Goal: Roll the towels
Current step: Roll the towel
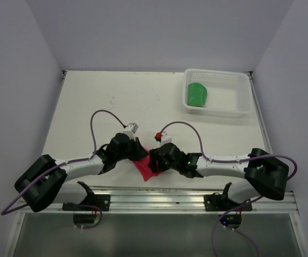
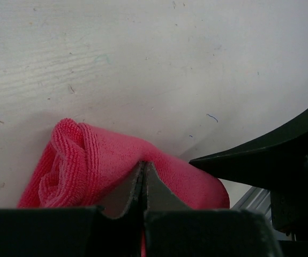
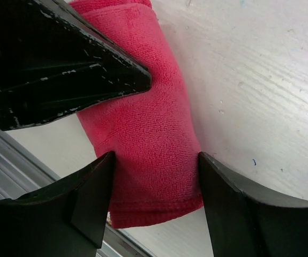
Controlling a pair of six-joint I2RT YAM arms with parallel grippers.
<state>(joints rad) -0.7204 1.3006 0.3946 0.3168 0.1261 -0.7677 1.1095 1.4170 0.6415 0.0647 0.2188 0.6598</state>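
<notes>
The pink-red towel (image 1: 144, 170) lies at the middle of the bench's (image 1: 100, 107) near edge, squeezed between the two arms. It looks mostly rolled. One end shows a spiral of cloth in the left wrist view, and its long axis runs from the near edge slantwise toward the far-left corner.

The left tool (image 2: 143, 166) comes at it from the left with its fingers pressed together. A sliver of red shows between them, so I'd say it nips the cloth. The right tool (image 3: 156, 158) comes from the right, spread moderately wide, with a finger on either flank of the roll, close to or just brushing it. Both are equally near.

The green towel (image 1: 197, 95) sits rolled inside the mesh basket (image 1: 238, 96) at the far-right corner. I'd guess the next move is to tighten this roll or lift it out.
</notes>
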